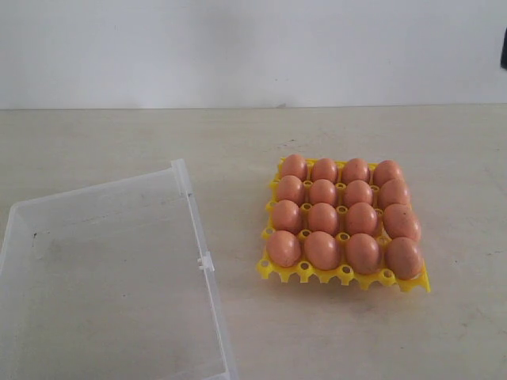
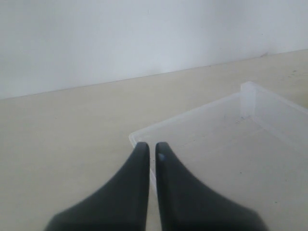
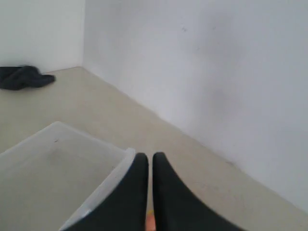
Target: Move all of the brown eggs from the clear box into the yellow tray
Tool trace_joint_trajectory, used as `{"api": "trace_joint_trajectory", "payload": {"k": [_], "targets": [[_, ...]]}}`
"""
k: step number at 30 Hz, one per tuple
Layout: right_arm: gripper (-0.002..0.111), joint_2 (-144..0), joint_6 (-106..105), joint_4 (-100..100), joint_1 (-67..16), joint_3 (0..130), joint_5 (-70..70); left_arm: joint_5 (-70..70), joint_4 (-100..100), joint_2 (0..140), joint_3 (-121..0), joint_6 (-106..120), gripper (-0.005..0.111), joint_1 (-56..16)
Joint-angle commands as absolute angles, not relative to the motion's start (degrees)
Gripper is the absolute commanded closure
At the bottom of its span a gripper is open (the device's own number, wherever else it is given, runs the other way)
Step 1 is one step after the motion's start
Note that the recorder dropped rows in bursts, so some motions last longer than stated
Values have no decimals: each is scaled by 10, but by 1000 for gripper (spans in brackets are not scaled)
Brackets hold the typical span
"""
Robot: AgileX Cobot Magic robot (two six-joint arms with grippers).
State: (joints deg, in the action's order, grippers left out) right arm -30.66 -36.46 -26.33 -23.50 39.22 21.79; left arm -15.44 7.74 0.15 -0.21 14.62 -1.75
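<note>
Several brown eggs [image 1: 322,217] fill every cup of the yellow tray [image 1: 341,275] on the right of the table in the exterior view. The clear box [image 1: 194,222] lies to its left with no eggs inside. Only a bit of my right gripper shows in the exterior view. In the left wrist view my left gripper [image 2: 150,147] is shut on nothing, above a corner of the clear box [image 2: 250,89]. In the right wrist view my right gripper [image 3: 149,156] is also shut and holds nothing, beside the clear box [image 3: 57,126]. A sliver of egg [image 3: 150,224] peeks from below its fingers.
The beige table runs back to a white wall. A dark cloth [image 3: 21,78] lies by the wall's corner in the right wrist view. A bit of my right gripper shows at the exterior view's upper right edge.
</note>
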Motion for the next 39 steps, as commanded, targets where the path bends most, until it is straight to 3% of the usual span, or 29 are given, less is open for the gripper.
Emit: {"api": "trace_joint_trajectory", "payload": {"k": [1,5,12,15,20,22,25,39], "targets": [[108,-303,-359,-252,-234,384,60,-150,81,0,0,146,103,-19],[108,-298,-337,-244,-219,344,-109,-150,81,0,0,146,103,-19],[108,-273,-78,-95,-131,92,-404,-150,81,0,0,146,103,-19],[108,-218,-77,-95,-96,0,-450,-150,81,0,0,146,103,-19],[108,-79,-98,-115,-48,0,-175,-150,81,0,0,146,103,-19],[108,-5,-98,-116,-25,0,-31,-150,81,0,0,146,103,-19],[108,0,-59,-112,12,0,229,-150,81,0,0,146,103,-19],[108,0,0,16,15,0,205,-149,81,0,0,146,103,-19]]}}
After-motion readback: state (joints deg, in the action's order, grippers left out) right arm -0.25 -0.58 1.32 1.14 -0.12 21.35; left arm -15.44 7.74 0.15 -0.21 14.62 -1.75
